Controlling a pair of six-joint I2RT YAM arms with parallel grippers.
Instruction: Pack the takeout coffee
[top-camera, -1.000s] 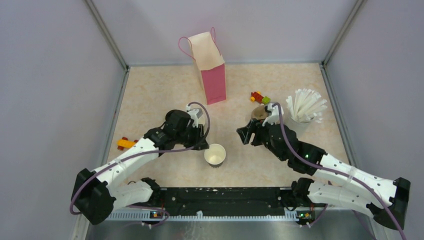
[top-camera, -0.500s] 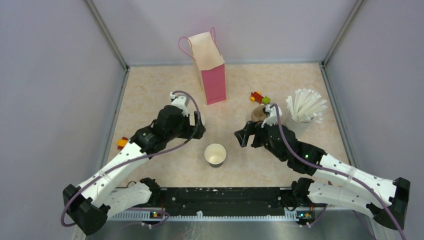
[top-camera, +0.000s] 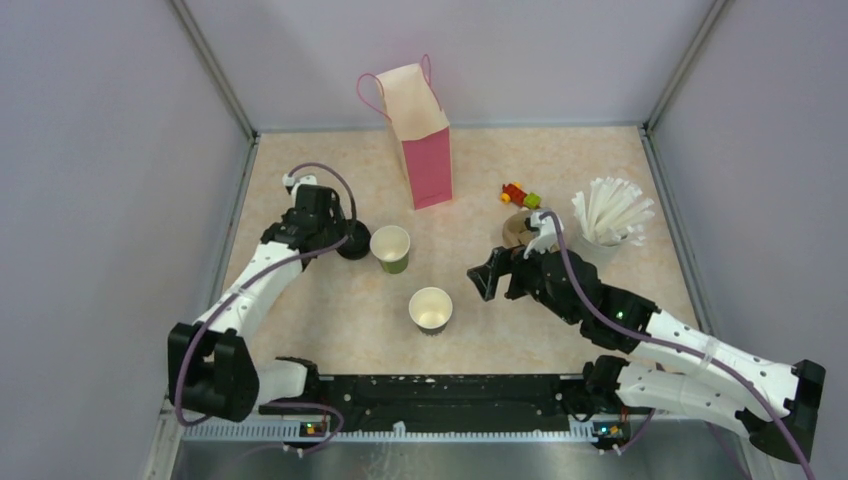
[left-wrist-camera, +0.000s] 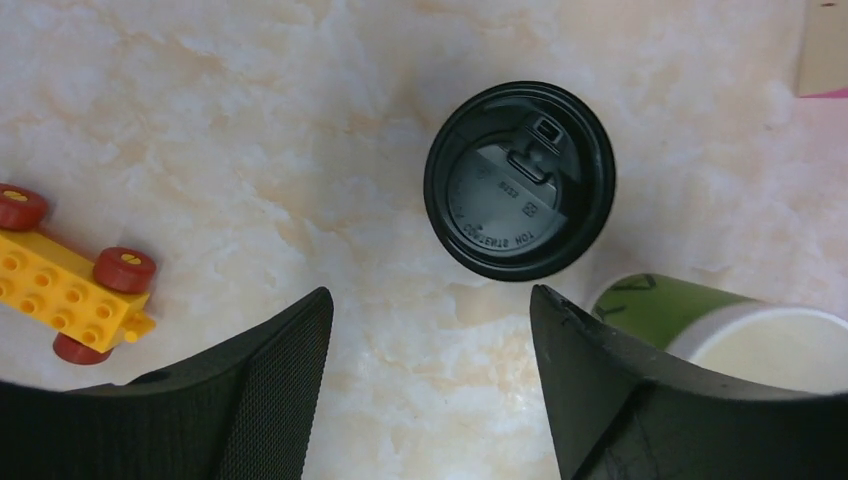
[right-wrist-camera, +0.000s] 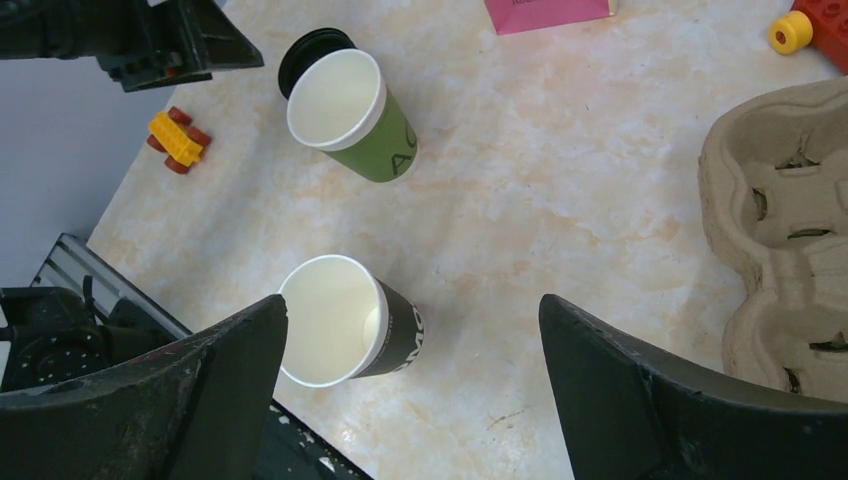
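The spread left claw (left-wrist-camera: 430, 310) hangs over the black lid (left-wrist-camera: 519, 180), flat beside the green cup (left-wrist-camera: 690, 315) toward the left edge of the surface (top-camera: 340, 330), nearer it than the spread right claw (right-wrist-camera: 410, 310).

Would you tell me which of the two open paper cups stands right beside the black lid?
The green cup, which stands right next to the lid. The black cup stands alone, well away from it.

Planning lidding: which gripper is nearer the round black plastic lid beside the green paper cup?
Left. Left gripper hangs above the black lid; right gripper sits beyond the green paper cup.
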